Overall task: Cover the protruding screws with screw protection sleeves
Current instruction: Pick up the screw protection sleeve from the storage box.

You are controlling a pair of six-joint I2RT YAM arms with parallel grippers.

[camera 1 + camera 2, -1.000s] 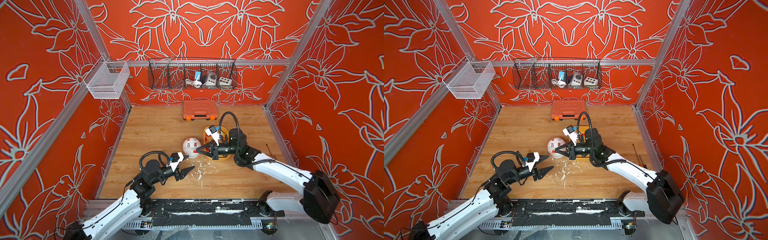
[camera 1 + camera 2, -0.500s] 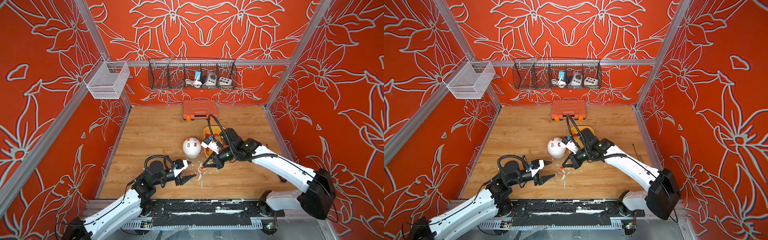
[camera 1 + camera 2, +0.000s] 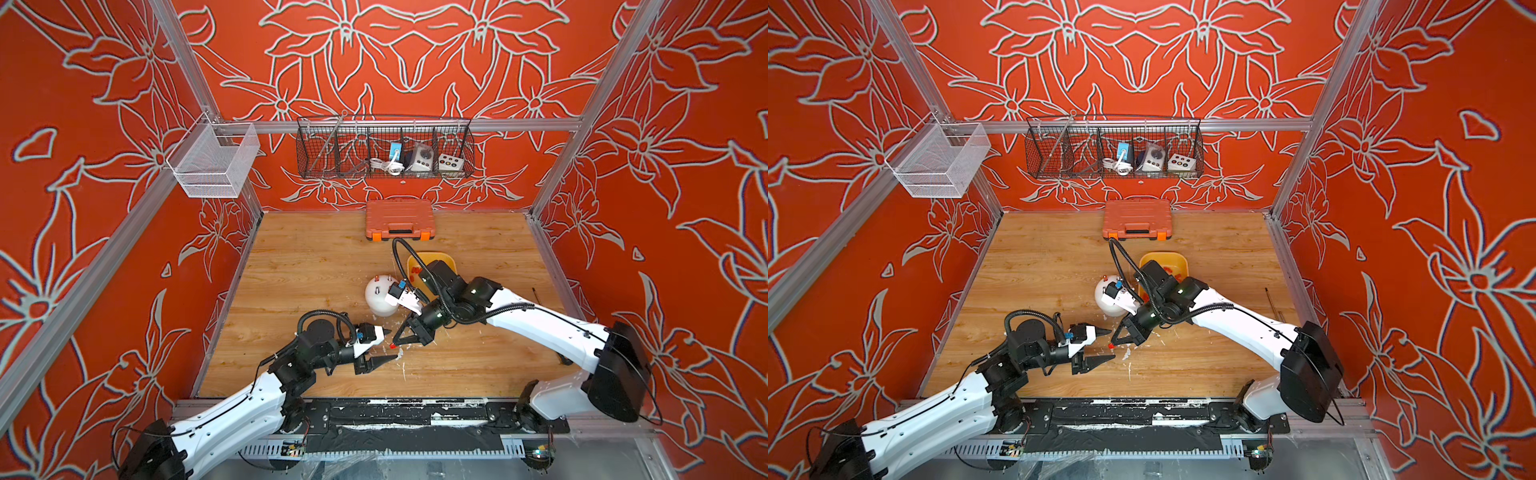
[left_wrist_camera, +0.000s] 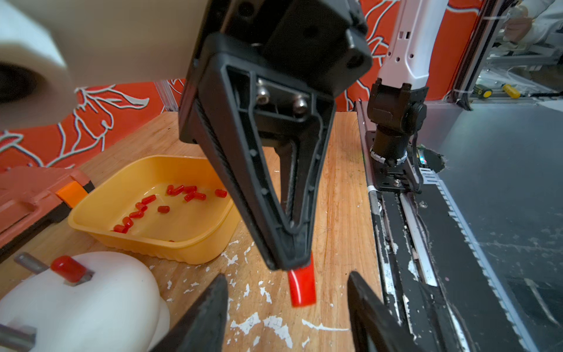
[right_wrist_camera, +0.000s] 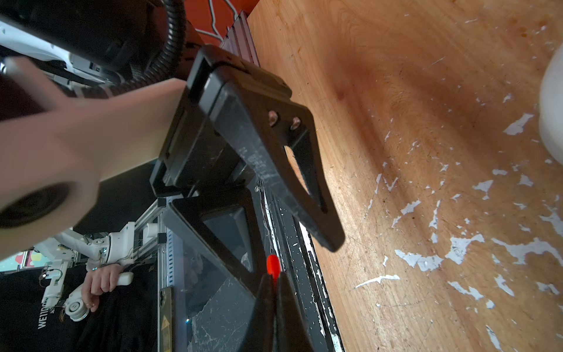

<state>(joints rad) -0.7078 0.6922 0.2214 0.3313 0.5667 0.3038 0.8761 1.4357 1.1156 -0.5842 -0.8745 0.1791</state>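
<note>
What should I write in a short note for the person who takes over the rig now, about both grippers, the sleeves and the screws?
Right gripper: shut on one red sleeve, held over the table near the white dome.
Left gripper: open, jaws on either side of that sleeve, apart from it.
Done: two capped screws on the dome.
Left: two bare screws; spare sleeves lie in the yellow tray.
</note>
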